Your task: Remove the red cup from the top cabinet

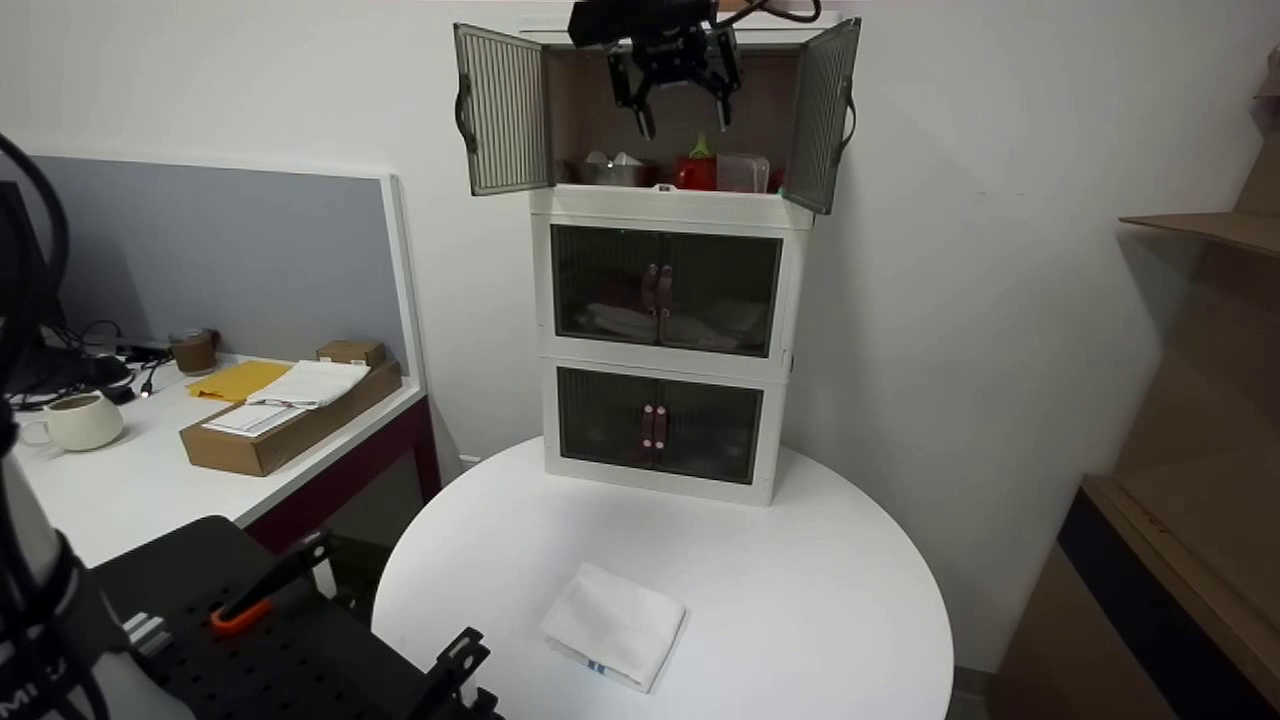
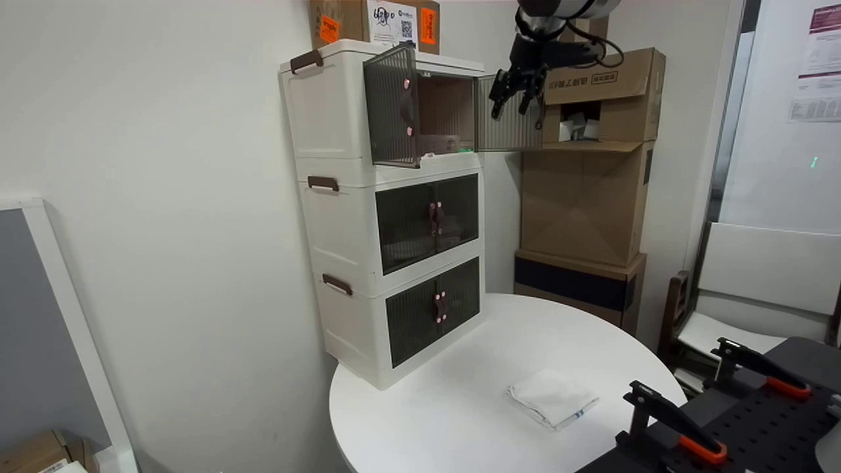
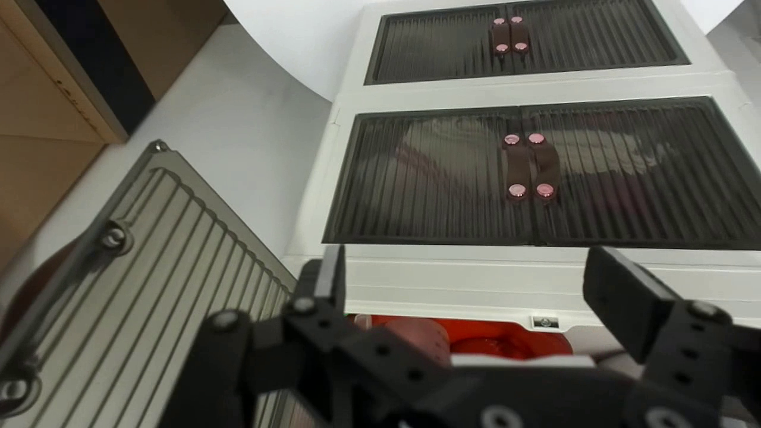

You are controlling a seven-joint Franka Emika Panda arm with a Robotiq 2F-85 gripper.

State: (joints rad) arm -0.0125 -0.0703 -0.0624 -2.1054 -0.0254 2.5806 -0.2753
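At center of an exterior view, a white cabinet (image 1: 670, 207) with top doors (image 1: 505, 112) swung out; at top center, a gripper (image 1: 685, 126) gaping wide and holding nothing; lower in frame, inside the top compartment (image 1: 765, 115), a red cup (image 1: 697, 174).

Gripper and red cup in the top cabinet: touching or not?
Apart. In an exterior view, the open gripper ends higher in the picture than the red cup, with the cabinet's back wall showing between them.
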